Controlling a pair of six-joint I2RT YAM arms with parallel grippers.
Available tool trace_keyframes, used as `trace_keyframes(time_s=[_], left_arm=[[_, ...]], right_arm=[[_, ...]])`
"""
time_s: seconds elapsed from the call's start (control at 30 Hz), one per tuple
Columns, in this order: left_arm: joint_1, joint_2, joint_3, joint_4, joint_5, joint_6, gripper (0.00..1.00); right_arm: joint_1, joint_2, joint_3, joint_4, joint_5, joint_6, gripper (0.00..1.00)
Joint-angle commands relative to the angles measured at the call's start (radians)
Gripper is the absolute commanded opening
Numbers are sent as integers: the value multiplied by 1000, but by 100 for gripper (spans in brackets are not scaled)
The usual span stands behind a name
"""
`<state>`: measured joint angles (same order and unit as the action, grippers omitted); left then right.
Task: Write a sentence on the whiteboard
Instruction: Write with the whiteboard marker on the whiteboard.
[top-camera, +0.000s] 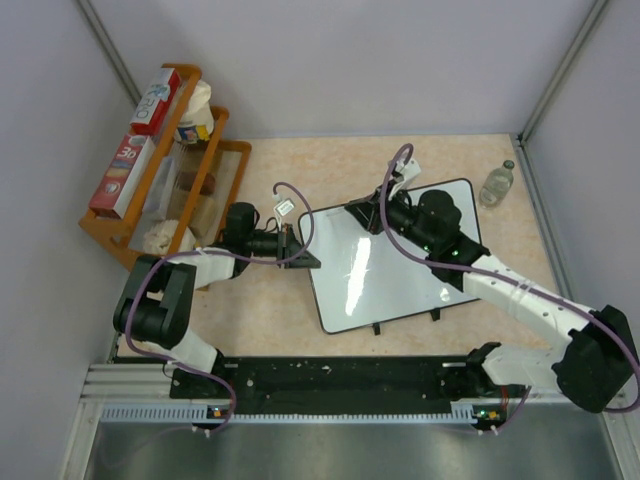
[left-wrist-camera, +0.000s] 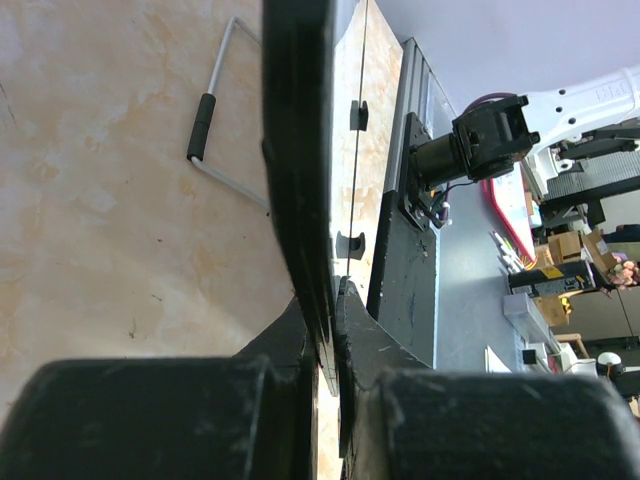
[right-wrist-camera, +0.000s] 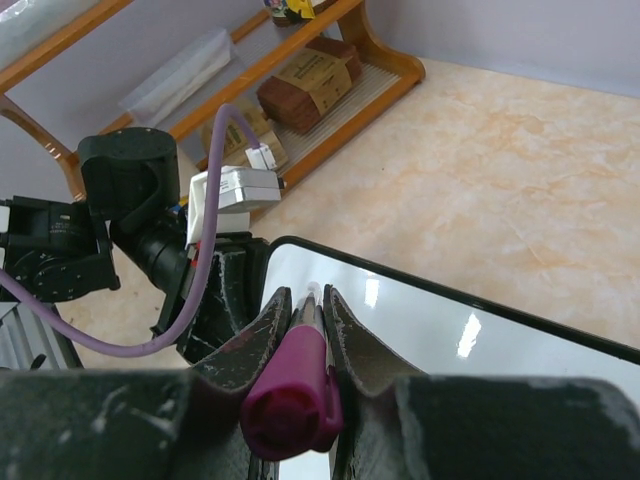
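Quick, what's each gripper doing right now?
Left gripper: shut on the edge of the glossy white, black-framed whiteboard.
Right gripper: shut on a magenta marker pen.

Left arm (top-camera: 150, 300) is folded tight at the elbow by its base, forearm running right. Left tool (left-wrist-camera: 325, 305) is rolled on its side, both fingers pinched closed on the edge of the whiteboard (top-camera: 400, 270). Right arm (top-camera: 520, 298) reaches from the far right up-left over the board, wrist bent. Right tool (right-wrist-camera: 308, 298) is clamped on a marker (right-wrist-camera: 292, 405), magenta end toward the wrist camera, fingertips nearly level near the board's corner.
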<state>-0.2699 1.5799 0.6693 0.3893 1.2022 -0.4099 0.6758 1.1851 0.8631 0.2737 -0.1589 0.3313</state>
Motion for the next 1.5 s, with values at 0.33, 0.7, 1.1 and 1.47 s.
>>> trace_keyframes(time_s=[0.33, 0.7, 1.1, 1.47], left_arm=[[-14, 34, -33, 25, -44, 154, 0], [-14, 42, -31, 26, -41, 151, 0], [-14, 40, -33, 20, -44, 155, 0], [-14, 40, -30, 10, -47, 160, 0]], right_arm=[[19, 64, 53, 84, 56, -12, 0], [22, 77, 30, 65, 84, -14, 0], [22, 65, -9, 44, 87, -14, 0], [22, 59, -30, 30, 75, -14, 0]])
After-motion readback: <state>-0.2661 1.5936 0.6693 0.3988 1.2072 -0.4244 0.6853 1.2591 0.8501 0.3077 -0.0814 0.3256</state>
